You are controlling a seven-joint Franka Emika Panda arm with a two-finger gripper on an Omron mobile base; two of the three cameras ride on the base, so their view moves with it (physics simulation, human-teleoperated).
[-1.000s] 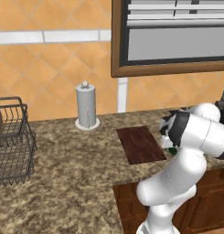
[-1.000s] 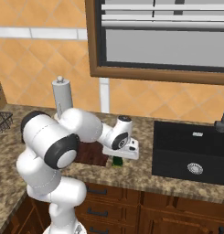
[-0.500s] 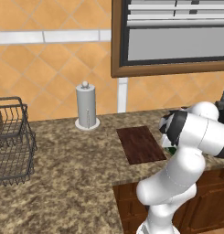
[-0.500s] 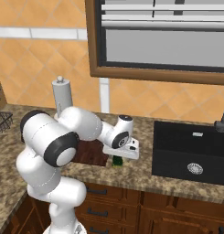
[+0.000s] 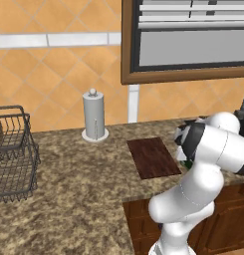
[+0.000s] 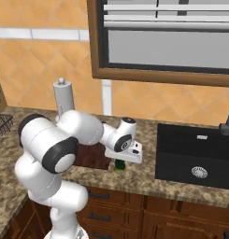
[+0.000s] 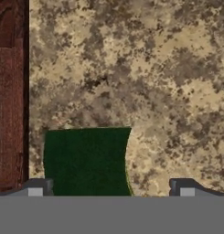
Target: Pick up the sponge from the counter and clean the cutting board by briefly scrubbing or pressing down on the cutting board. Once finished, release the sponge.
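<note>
The sponge (image 7: 86, 162), a dark green block, lies on the granite counter (image 7: 168, 82) just right of the reddish-brown cutting board (image 7: 8, 91). My gripper (image 7: 111, 189) hangs open straight over the sponge. The sponge sits between the fingertips (image 7: 38, 188), nearer the left one, and nothing is gripped. From the right base view the hand (image 6: 127, 150) points down at the sponge (image 6: 119, 164), beside the board's (image 6: 90, 158) right end. In the left base view the board (image 5: 152, 157) lies flat, and my arm hides most of the hand.
A paper towel holder (image 5: 93, 117) stands at the back of the counter by the tiled wall. A wire basket (image 5: 11, 154) sits far left. A black sink (image 6: 195, 158) with a faucet (image 6: 226, 123) lies to the right of the sponge.
The hand has barely shifted above the sponge, and the jaws stay wide. Sponge and board have not moved.
</note>
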